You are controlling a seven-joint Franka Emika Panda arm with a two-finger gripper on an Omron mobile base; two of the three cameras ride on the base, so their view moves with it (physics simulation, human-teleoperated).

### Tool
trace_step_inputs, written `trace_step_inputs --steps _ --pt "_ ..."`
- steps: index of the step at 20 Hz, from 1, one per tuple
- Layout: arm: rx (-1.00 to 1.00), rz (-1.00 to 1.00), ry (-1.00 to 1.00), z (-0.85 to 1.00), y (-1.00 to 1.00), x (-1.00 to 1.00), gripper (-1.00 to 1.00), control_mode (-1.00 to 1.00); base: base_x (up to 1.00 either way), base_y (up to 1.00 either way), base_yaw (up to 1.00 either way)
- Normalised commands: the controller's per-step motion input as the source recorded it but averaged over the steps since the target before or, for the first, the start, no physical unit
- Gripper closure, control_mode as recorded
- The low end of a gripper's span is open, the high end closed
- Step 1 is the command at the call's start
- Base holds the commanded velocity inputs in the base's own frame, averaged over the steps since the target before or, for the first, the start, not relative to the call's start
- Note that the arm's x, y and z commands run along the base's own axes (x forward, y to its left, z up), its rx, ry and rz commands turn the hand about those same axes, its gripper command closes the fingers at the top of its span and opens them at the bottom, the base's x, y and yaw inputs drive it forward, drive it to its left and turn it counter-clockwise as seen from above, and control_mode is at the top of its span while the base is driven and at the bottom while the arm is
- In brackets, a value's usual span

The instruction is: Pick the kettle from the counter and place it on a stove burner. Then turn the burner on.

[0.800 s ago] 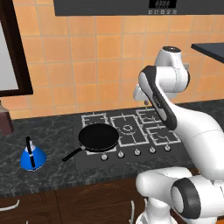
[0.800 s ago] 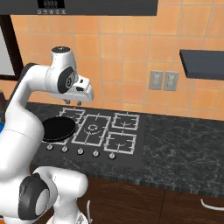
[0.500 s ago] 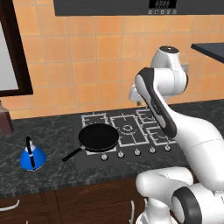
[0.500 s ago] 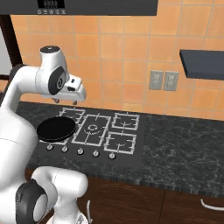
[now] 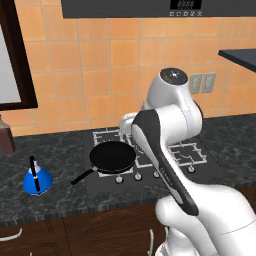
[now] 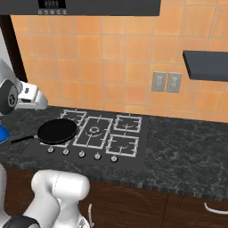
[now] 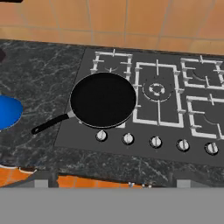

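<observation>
Right, end effector (image 6: 39, 99) sits high over the left side of the stove, at the left edge of the right base view, holding nothing. Fingers aren't resolved anywhere, so can't tell whether they're apart or together.

Below it, hand view looks down on the pan (image 7: 103, 99), which sits on the front-left burner with its handle pointing off toward the kettle. Five knobs (image 7: 155, 141) run along the stove's front edge. The other burners are bare.

Kettle (image 5: 37, 179) is upright on the table (image 5: 60, 150), well left of the stove (image 5: 195, 155) and apart from the pan handle. In the hand view it shows as a blue patch at the left edge.

Step in hand, my read: reach phase, kettle not yet picked, burner not on.

Handling guess:
- Small, rigid cone, likely light, and its wide base should keep it stable.
- Sloped smooth sides would probably squeeze out of a two-finger pinch, so avoid the body.
- Take the thin black upright handle, jaws closing across it from above.
- Handle is thin, so centre on it well or it may swing or twist in the grip.

Place on a free burner, not the pan's.
</observation>
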Motion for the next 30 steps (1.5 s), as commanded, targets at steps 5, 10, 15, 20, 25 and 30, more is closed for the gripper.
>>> trace_step_inputs --steps 5,10,15,20,25,30 --pt "-0.04 0.16 -0.01 0.13 1.00 -0.50 -1.00 -1.00 0.00 0.00 0.00" --pt "-0.01 0.15 0.00 0.00 1.00 -0.07 -1.00 -1.00 0.00 0.00 0.00" --pt "0.00 0.15 0.10 -0.28 1.00 0.08 -1.00 -1.00 0.00 0.00 0.00" --pt "-0.04 0.00 0.18 -0.90 1.00 0.63 -1.00 -1.00 0.00 0.00 0.00" --pt "-0.16 0.00 0.10 -0.32 1.00 0.75 -1.00 -1.00 0.00 0.00 0.00" --pt "-0.13 -0.08 0.00 -0.21 0.93 0.50 -1.00 -1.00 0.00 0.00 0.00"
